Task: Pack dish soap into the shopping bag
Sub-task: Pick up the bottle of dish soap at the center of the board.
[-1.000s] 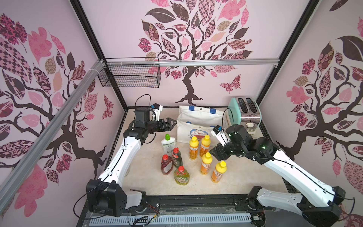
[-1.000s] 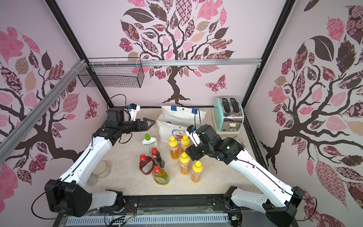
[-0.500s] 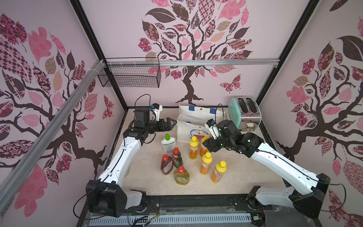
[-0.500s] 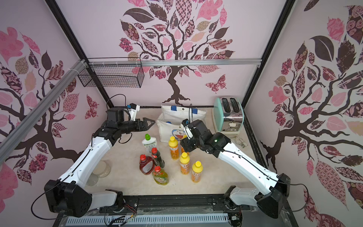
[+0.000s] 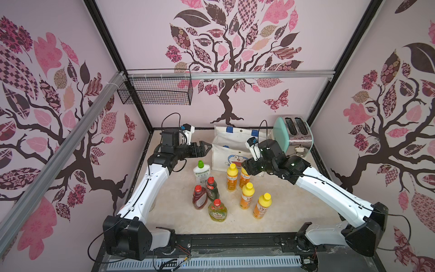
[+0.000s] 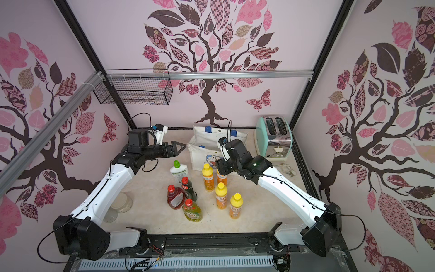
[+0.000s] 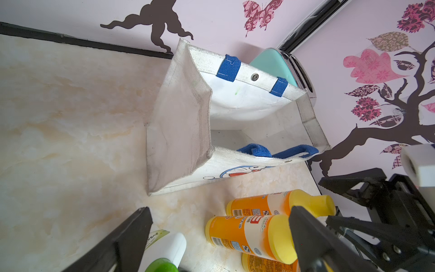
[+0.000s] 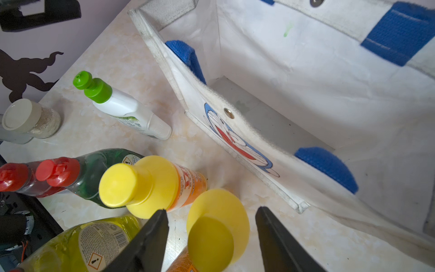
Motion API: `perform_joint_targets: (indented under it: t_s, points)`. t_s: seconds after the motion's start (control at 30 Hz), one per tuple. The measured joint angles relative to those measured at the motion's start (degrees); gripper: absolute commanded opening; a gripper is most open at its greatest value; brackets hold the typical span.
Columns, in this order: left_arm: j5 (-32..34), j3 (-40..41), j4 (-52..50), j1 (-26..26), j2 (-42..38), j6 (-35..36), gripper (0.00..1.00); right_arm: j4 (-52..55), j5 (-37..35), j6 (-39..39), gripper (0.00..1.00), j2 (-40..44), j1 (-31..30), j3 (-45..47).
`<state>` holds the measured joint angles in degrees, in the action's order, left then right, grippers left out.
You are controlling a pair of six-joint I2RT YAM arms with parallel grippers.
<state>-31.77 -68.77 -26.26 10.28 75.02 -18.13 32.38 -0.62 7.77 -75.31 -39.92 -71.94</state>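
Marble-look tabletop (image 5: pixel 179 212); shopping bag (image 5: pixel 226 150) open and empty at far centre. The right gripper (image 8: pixel 211 212) has jaws apart astride the orange bottle (image 5: pixel 244 180) cap just near of the bag, probably the first pick. The left gripper (image 5: pixel 207 149) has jaws wide and empty by the bag's left edge, maybe to steady it.

left jaws spread by bag (image 5: pixel 220 158) | right jaws over orange bottle (image 5: pixel 244 181)

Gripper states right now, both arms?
Left gripper: open, holding nothing.
Right gripper: open, jaws either side of the yellow cap of an orange bottle, not gripping it yet.
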Motion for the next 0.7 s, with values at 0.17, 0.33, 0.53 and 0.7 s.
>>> perform_joint_targets:
  t_s: [0.17,0.33,0.53,0.7]
  points:
    - [-0.09,0.00,0.00,0.00,0.00,0.00,0.97,-2.23,0.72,0.17,0.61,-0.37,0.00,1.57]
    - [-0.57,0.00,0.02,0.00,0.00,0.00,0.97,-4.17,1.11,0.42,0.60,-0.33,0.00,4.37]
    - [-0.76,0.00,0.02,0.00,0.00,-0.02,0.97,-6.32,0.81,1.09,0.53,-0.09,0.00,6.40]
    - [-0.85,0.00,0.04,0.00,0.00,-0.02,0.97,-8.20,0.79,1.40,0.48,0.17,0.00,7.06]
